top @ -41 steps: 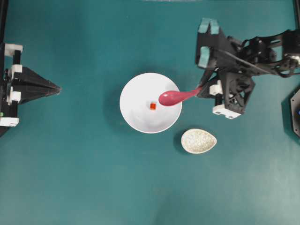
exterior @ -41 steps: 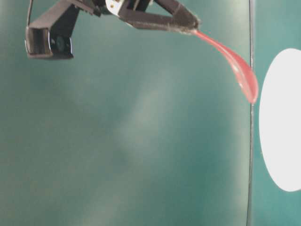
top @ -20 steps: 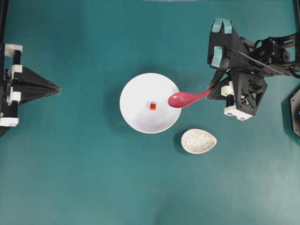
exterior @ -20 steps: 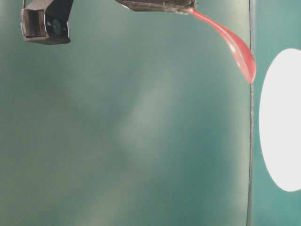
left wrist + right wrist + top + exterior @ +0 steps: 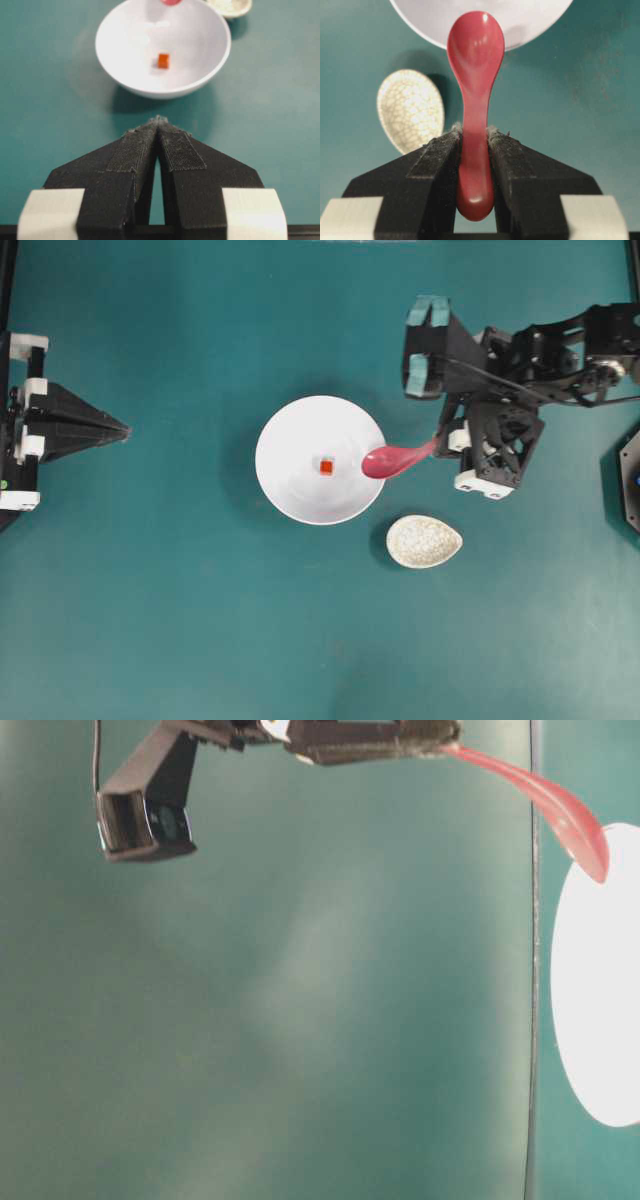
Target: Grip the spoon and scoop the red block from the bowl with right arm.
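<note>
While the right gripper [image 5: 475, 145] clamps the spoon [image 5: 395, 458] over the bowl's [image 5: 285, 490] three-o'clock rim, the left gripper [image 5: 158, 125] sits closed at nine o'clock.

Bright, even light throughout; the table-level view is hazy, and the bowl [image 5: 598, 975] there glares pure white.

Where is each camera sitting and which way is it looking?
Overhead: straight down on the bowl, both arms at the edges.
Table-level: low, sideways; right hand holding the spoon.
Left wrist: behind the shut left hand, facing the red block.
Right wrist: behind its hand, along the spoon toward the bowl.
Both wrist views share the speckled dish.
</note>
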`<state>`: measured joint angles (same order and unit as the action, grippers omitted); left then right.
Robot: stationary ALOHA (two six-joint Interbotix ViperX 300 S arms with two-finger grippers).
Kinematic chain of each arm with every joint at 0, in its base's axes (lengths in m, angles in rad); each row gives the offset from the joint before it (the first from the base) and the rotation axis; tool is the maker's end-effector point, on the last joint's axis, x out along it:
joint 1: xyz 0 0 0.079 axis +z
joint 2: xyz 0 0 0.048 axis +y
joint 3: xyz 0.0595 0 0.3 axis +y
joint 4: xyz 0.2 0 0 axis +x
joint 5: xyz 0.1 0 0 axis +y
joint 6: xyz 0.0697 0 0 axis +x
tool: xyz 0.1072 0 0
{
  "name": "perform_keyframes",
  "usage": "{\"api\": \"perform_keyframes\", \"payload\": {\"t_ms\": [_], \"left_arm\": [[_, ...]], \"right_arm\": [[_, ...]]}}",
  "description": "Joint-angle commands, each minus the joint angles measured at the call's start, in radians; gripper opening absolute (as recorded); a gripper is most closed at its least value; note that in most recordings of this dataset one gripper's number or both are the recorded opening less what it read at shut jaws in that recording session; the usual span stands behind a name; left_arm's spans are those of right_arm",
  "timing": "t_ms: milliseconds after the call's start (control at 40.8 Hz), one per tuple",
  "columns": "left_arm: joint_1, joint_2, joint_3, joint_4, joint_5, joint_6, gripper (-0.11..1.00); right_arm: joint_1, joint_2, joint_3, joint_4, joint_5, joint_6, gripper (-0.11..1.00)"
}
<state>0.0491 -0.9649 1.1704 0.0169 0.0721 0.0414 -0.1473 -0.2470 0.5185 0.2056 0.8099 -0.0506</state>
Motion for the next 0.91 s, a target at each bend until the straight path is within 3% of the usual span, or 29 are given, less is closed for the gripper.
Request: {"api": "perform_keyframes", "payload": {"t_ms": [0,882], "left_arm": [[0.002,0.005,-0.026,0.002,-0.011,-0.002,0.00],[0.002,0.006,-0.026,0.002,-0.014,0.000,0.00]], "right_arm": [[0.000,0.014,-0.051,-0.009,0.008,-0.002,0.24],[0.000,0.179,-0.138,-0.015,0.034,-0.017,0.24]]}}
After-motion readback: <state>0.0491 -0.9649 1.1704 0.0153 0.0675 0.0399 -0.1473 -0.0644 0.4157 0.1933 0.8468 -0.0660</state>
